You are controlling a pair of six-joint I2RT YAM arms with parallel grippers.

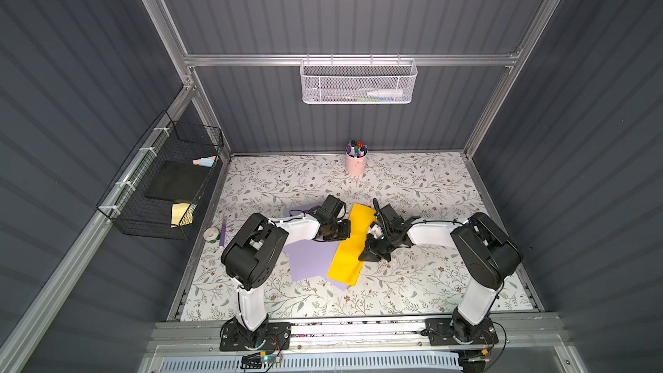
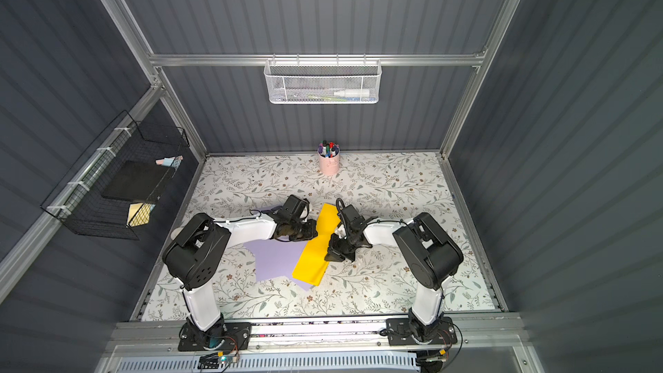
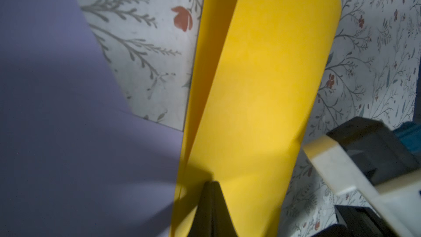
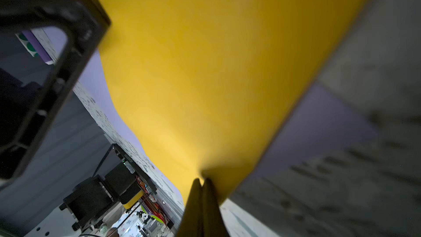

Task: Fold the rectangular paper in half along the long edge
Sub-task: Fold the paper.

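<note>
Since the yellow paper [image 1: 349,249] is already doubled over on itself, I read both arms as pinning it rather than carrying it. It lies at the centre of the frame in both top views, flat on the floral tabletop [image 1: 412,181], with its lower-left part overlapping a lilac sheet [image 1: 308,256].

The left pincer [image 1: 347,231] comes in from the left of the frame and meets the strip's left edge. In its wrist view the pincer [image 3: 210,192] is pressed together, tip down where the upper layer bows off the lower one. My guess is that it sits there to keep the loose edges from springing apart.

The right pincer [image 1: 363,255] meets the opposite long edge from the right. Its wrist view shows its fingers [image 4: 196,192] pressed together against the yellow. Whether they pinch the sheet or only bear down on it, I cannot tell. Being on the bend side, it is probably setting the crease.

The strip's long axis runs up and down the frame, its upper end [image 2: 328,209] leaning slightly right. The layers look a little offset, so the fold is not yet flat.
</note>
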